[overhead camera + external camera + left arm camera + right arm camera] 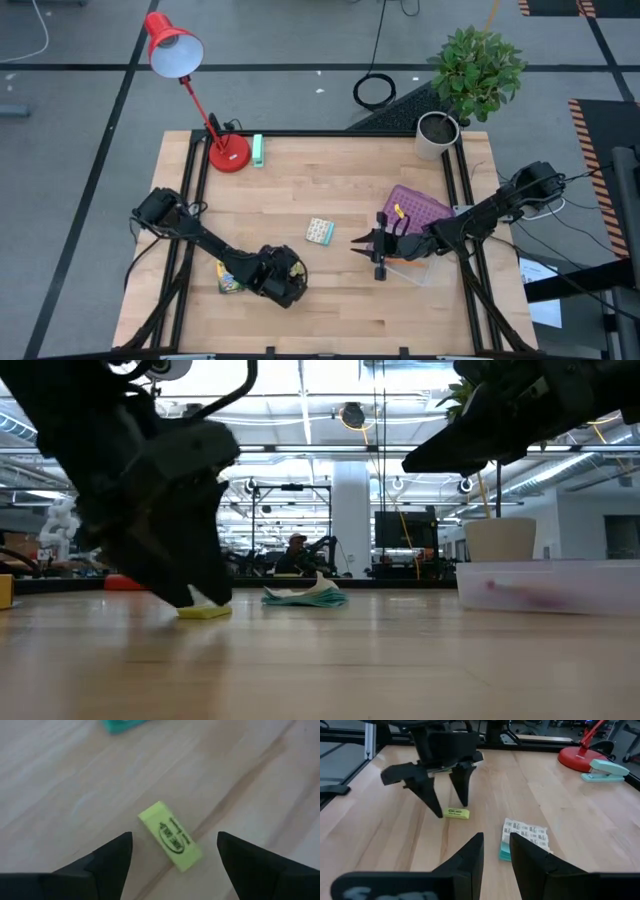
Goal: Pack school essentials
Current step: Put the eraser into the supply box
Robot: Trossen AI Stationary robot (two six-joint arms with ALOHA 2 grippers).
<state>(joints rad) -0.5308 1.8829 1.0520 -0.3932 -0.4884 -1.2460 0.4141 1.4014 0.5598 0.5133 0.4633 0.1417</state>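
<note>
Left wrist view: yellow eraser (170,836) flat on the table (60,795), black oval label unreadable, between the left gripper's (172,851) spread fingers. Right gripper (496,851) hovers, narrowly parted.

matte black arms, tapered fingers (110,860)

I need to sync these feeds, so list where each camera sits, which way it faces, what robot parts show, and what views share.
High: overhead, facing straight down; both arms, left pincer, right pincer.
Low: table height, facing level across the table; both arms hang in.
Left wrist: on the left arm, looking down past its open fingers at the yellow eraser.
Right wrist: on the right arm, facing the left pincer.
Shared: eraser and patterned pack.
</note>
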